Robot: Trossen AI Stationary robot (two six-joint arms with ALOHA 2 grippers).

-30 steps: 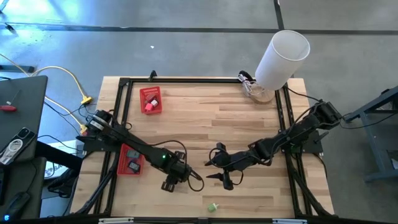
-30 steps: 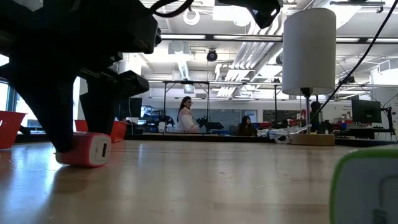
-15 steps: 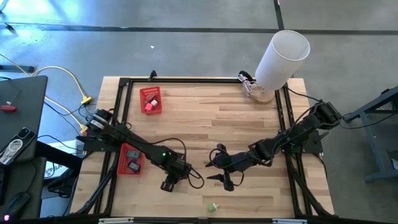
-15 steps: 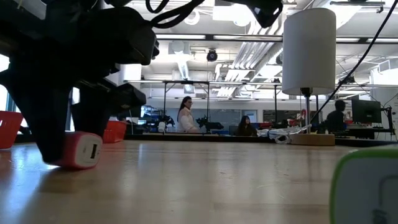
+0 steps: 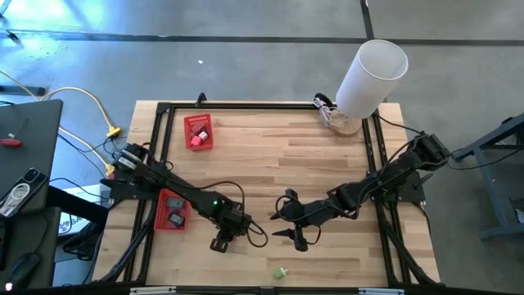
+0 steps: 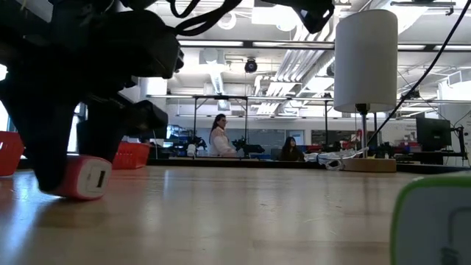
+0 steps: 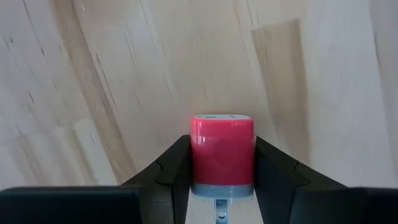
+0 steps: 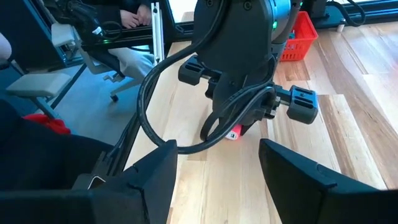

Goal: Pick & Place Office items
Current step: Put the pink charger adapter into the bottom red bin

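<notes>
We are viewing the left gripper (image 7: 222, 180) lowered to the wooden table (image 5: 270, 147) at its front left part, its two dark fingers (image 7: 173, 171) pressing against both sides of a red charger block (image 7: 222, 152), so we are reading it as grasping that item. In the low view the same red block (image 6: 79, 177) is sitting on the table surface under the dark bulk of the left arm. The right gripper (image 5: 293, 235) is waiting near the table's front centre, just beside the left one, its fingers (image 8: 152, 180) standing apart with nothing between them. We are also seeing a small green item (image 5: 280, 272) lying alone near the front edge, well apart from both grippers. One red mesh basket (image 5: 198, 131) is standing toward the back left with red pieces in it; another (image 5: 172, 211) is lying at the left edge beneath the left arm. A white cylinder (image 5: 371, 75) is standing at the back right corner.
</notes>
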